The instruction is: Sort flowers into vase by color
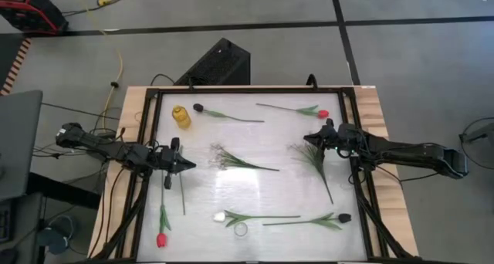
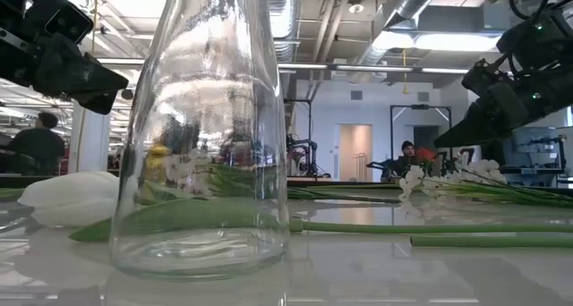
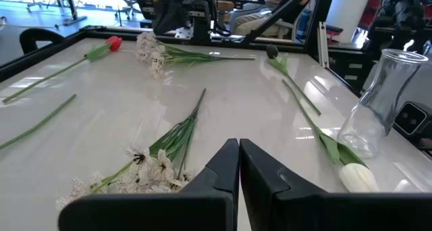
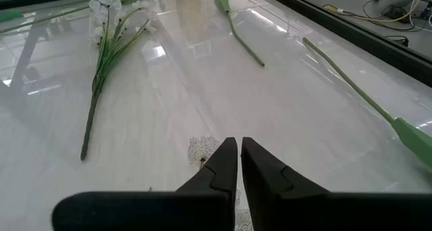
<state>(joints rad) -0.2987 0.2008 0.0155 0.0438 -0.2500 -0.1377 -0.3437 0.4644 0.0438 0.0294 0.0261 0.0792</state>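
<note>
Both hands empty with fingers together, the left hand [image 1: 187,165] and right hand [image 1: 308,138] hover over flowers scattered on the bench [image 1: 270,144]; nothing sorted yet, so a hand must open and grasp a stem.

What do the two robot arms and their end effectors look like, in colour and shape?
Both arms are dark, nearly black, built of slim jointed segments with black cables running along them. The left end effector and the right end effector each end in two matte black fingers that taper to a narrow wedge. No markings are readable on them.
</note>
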